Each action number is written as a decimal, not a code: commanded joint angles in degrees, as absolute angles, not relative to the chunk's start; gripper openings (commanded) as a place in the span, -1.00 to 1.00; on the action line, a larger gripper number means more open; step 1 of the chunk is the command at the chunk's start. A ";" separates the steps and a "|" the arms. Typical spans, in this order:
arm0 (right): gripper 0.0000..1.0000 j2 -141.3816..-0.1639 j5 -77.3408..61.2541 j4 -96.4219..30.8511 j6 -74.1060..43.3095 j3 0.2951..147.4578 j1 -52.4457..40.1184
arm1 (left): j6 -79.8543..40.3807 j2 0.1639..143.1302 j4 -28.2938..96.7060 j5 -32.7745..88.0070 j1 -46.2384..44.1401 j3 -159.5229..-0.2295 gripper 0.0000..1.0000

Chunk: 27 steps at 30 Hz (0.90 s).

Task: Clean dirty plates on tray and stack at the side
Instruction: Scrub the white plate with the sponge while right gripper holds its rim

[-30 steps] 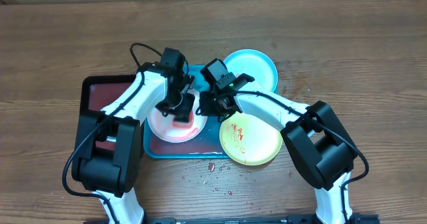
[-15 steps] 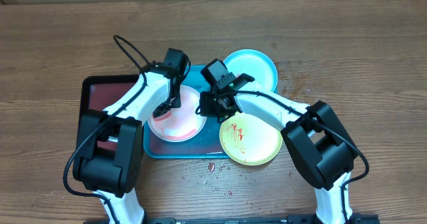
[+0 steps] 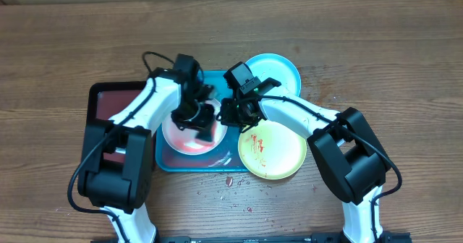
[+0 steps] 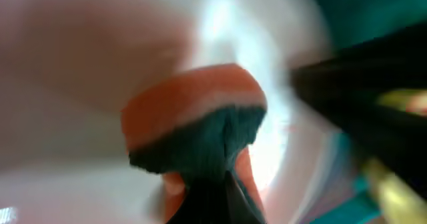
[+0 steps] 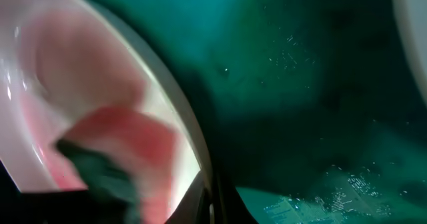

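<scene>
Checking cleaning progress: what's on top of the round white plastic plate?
An orange, dark-green-faced sponge in the left gripper, plus pinkish-red smears. The white plate surface beneath the sponge is hidden.

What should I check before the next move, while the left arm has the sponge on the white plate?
1. Sponge held in the left gripper: ok.
2. Sponge over the white plate: ok.
3. White plate clean: not ok, a pink film shows.
4. Right gripper gripping the plate rim: ok.
5. White plate lying inside the tray: ok.
6. Yellow-green plate clean: not ok, it has red smears.
</scene>
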<state>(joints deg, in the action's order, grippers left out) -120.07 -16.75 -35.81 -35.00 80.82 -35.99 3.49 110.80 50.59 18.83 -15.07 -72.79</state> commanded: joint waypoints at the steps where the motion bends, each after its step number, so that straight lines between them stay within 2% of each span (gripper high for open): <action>1: -0.92 -120.57 -15.14 -35.88 -36.25 79.13 -35.38 | 4.38 111.87 45.54 24.32 -15.90 -72.47 -0.91; 7: -0.92 -120.57 -15.11 -35.90 -36.05 79.13 -35.38 | -13.56 111.87 36.29 1.48 -15.25 -72.47 -0.91; 11: -0.92 -120.57 -15.09 -35.90 -36.01 79.13 -35.38 | -26.06 111.87 38.63 -16.47 -13.67 -72.47 -0.92; 14: -0.92 -120.57 -15.09 -35.88 -36.01 79.13 -35.38 | -30.44 111.87 42.78 -22.06 -12.27 -72.47 -0.92; 18: -0.92 -120.57 -15.07 -35.55 -36.01 79.13 -35.38 | -28.08 111.87 48.95 -17.21 -11.60 -72.47 -0.92; 23: -0.92 -120.57 -15.09 -35.40 -36.01 79.13 -35.38 | -9.72 111.87 55.77 4.95 -11.90 -72.47 -0.92; 27: -0.92 -120.57 -15.11 -35.22 -36.03 79.13 -35.38 | 0.08 111.87 57.10 16.73 -12.51 -72.47 -0.91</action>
<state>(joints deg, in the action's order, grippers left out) -120.07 -16.56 -35.14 -35.27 80.55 -35.73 -12.01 110.89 56.45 0.40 -11.70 -73.23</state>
